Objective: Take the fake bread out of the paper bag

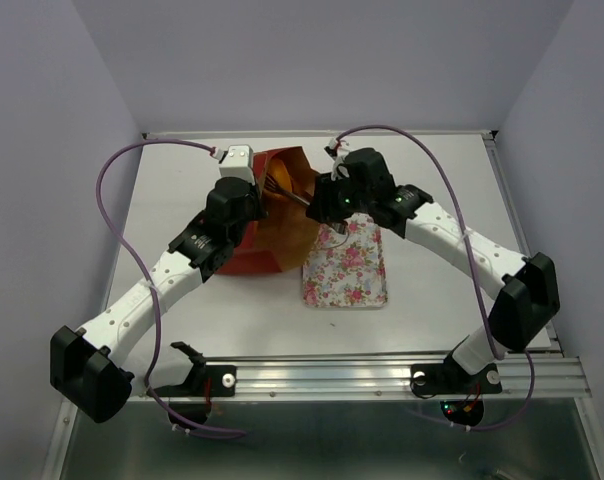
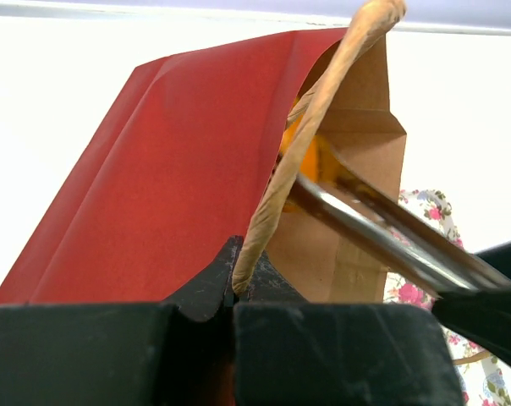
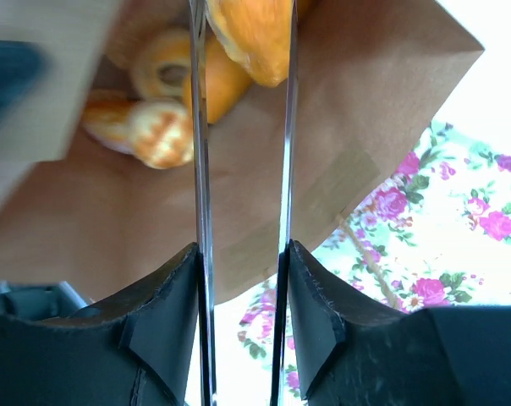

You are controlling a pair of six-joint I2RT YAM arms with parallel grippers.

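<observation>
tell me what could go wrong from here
1. The bread is pinched only by the thin blades of the right tool; it may slip back among the other pieces.
2. The left tool holds just the handle, so the bag could shift as the bread comes out.

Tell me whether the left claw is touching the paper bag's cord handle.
Touching. The left wrist view shows the left claw shut on the cord handle of the paper bag, with the cord pinched where its fingers meet.
</observation>
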